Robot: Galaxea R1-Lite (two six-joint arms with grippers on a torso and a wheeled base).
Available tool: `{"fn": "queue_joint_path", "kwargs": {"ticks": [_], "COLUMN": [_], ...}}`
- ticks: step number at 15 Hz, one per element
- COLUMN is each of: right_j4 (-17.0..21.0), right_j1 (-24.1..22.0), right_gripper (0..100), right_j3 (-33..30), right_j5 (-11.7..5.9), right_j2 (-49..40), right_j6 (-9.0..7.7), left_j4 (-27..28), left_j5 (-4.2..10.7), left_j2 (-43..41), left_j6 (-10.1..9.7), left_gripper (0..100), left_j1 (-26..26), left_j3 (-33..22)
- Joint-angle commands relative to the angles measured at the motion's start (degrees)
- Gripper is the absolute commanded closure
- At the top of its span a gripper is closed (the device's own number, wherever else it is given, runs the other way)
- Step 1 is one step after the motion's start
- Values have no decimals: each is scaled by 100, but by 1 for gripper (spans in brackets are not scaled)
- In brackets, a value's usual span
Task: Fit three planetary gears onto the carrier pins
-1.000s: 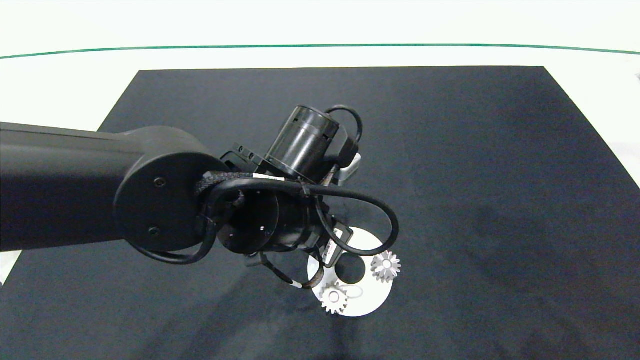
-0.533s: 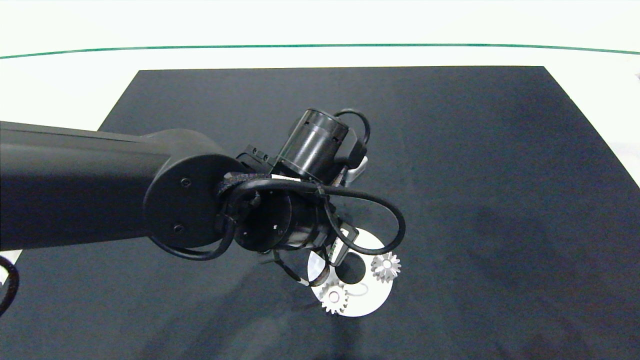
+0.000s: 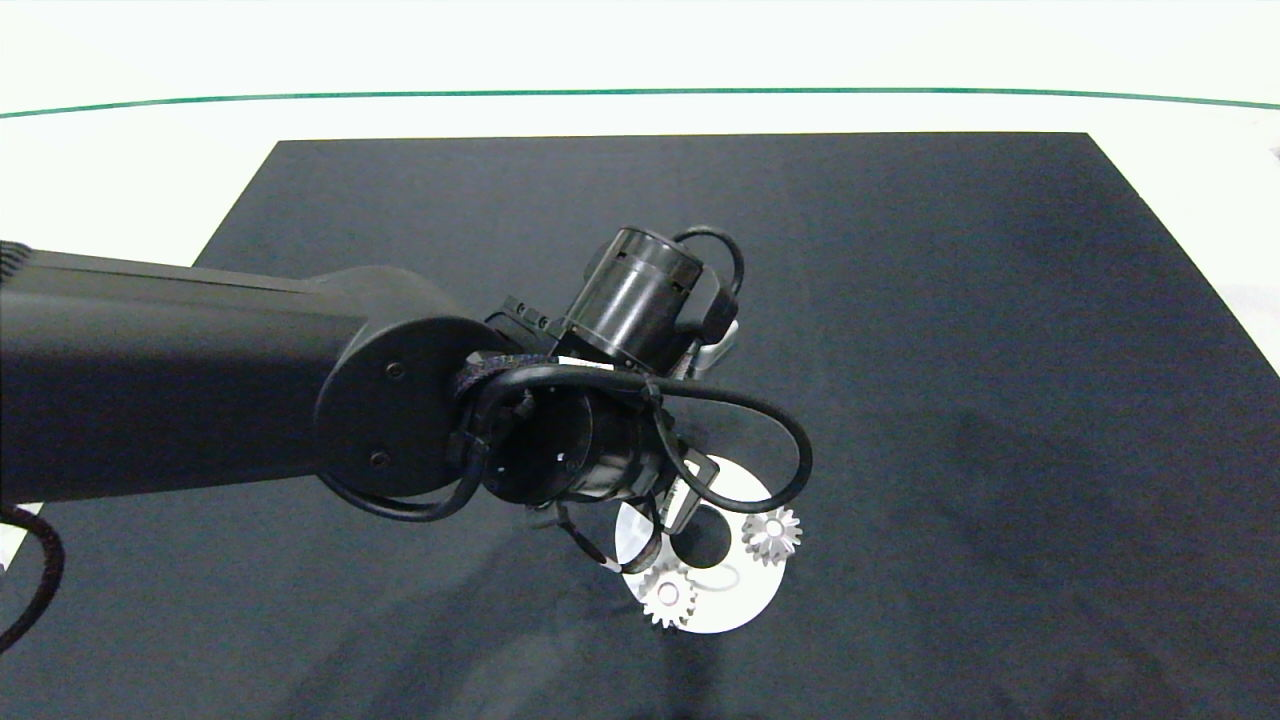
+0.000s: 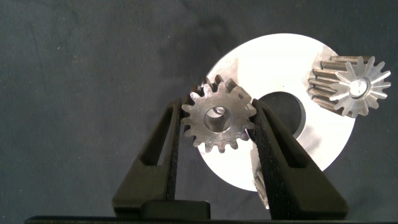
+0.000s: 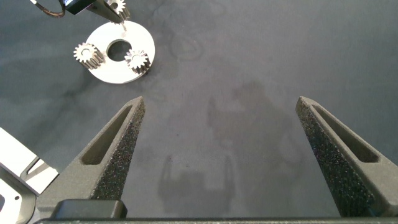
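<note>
- Flat white ring-shaped carrier disc (image 3: 735, 600) lies on the black table mat (image 3: 950, 350), at its near side, large centre hole (image 3: 703, 538) facing up.
- Two small silvery spur gears already sit on the disc: one (image 3: 668, 595) at its near edge, one (image 3: 771, 534) at its right edge. Both lie flat, bore axis vertical, pin end showing in each bore.
- In the left wrist view the seated gear (image 4: 348, 85) shows its toothed side wall; teeth run parallel to its axis.
- Third silvery spur gear (image 4: 219, 122) is off the disc, clamped between the left gripper (image 4: 217, 134) fingers. Pads press on opposite tooth tips; flat face and round bore face the wrist camera, so its axis runs along the camera line toward the disc.
- Held gear hangs over the disc's far-left rim, just beside the centre hole. Third pin is visible just below the held gear; contact with the disc cannot be told.
- Left arm (image 3: 200, 380) reaches in from the left, wrist directly over the disc's far-left part.
- Right gripper (image 5: 221, 155) hangs well away from the disc over bare mat, fingers wide apart, nothing between them.
</note>
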Motion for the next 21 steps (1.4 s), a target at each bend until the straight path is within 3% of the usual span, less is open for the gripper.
{"fn": "queue_joint_path", "kwargs": {"ticks": [1, 21], "right_j4": [20, 20], "right_j1": [4, 4], "right_gripper": [0, 0], "right_j3": [1, 10], "right_j5": [-5, 4], "right_j2": [9, 18], "right_j6": [-12, -21], "left_j4": [17, 17], "left_j5": [15, 15], "left_j2": [19, 10], "left_j6": [-4, -13], "left_gripper": [81, 81], "left_j1": [3, -41], "left_j3": [4, 4]}}
